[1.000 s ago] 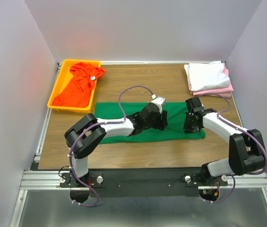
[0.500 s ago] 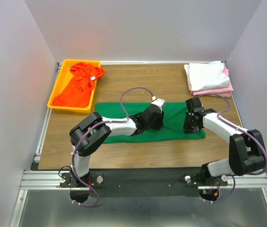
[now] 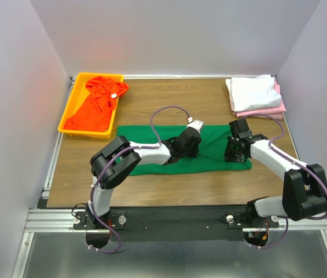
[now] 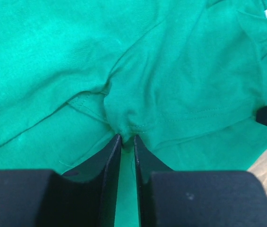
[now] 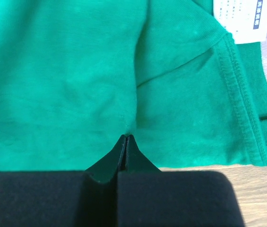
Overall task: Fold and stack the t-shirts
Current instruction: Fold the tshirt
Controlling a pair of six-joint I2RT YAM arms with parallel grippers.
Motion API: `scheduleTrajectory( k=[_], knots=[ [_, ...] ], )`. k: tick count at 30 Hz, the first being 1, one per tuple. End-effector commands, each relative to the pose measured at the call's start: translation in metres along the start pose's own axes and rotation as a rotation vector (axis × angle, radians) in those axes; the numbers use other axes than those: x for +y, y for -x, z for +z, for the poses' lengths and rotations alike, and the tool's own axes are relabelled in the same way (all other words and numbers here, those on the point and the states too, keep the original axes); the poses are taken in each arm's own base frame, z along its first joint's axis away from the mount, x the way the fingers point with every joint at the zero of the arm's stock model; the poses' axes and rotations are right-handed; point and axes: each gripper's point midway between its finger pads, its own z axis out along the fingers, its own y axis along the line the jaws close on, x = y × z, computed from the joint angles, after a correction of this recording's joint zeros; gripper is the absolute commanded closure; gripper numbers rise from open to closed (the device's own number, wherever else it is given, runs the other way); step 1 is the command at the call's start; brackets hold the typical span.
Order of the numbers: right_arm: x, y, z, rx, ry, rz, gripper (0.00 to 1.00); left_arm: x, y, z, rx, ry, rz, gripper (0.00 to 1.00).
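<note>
Left pincer point(image 4: 127, 137) has closed onto green t-shirt point(image 4: 171, 71); white tag point(image 5: 239, 19) print unreadable.

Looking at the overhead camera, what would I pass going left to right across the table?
yellow tray holding the orange-red t-shirt → left gripper → right gripper, both down on the green t-shirt → white t-shirt stacked on the pink t-shirt

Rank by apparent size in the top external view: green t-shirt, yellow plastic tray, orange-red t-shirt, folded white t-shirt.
1. dark green cloth t-shirt
2. yellow plastic tray
3. crumpled orange-red t-shirt
4. folded white t-shirt
</note>
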Motion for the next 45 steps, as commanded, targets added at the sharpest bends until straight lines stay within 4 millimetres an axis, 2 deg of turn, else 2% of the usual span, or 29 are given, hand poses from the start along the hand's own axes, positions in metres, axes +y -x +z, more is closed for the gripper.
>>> scheduleTrajectory(
  k=[1, 2, 5, 6, 7, 12, 19, 45],
  knots=[
    [0.012, 0.007, -0.014, -0.04, 0.088, -0.005, 1.0, 0.007, 0.0, 0.006, -0.001, 0.053, 0.02, 0.78],
    [0.013, 0.008, -0.017, -0.044, 0.096, -0.005, 1.0, 0.008, 0.0, 0.006, 0.0, 0.053, 0.02, 0.84],
    [0.014, 0.006, -0.021, -0.042, 0.105, 0.004, 1.0, 0.007, -0.001, 0.006, 0.005, 0.053, 0.023, 0.92],
    [0.014, 0.006, -0.023, -0.042, 0.105, 0.005, 1.0, 0.008, -0.001, 0.006, 0.007, 0.055, 0.026, 0.99],
    [0.014, 0.005, -0.023, -0.039, 0.104, 0.007, 1.0, 0.008, -0.003, 0.006, 0.01, 0.055, 0.028, 1.0],
    [0.022, -0.001, -0.034, -0.014, 0.161, 0.01, 1.0, 0.012, -0.001, -0.001, 0.005, 0.066, 0.033, 1.0],
    [0.022, -0.006, -0.047, -0.015, 0.175, 0.027, 1.0, 0.012, -0.002, -0.007, 0.007, 0.056, 0.041, 1.0],
    [0.026, -0.027, -0.063, 0.024, 0.214, 0.058, 1.0, 0.007, -0.006, -0.02, 0.018, 0.016, 0.048, 1.0]
  ],
)
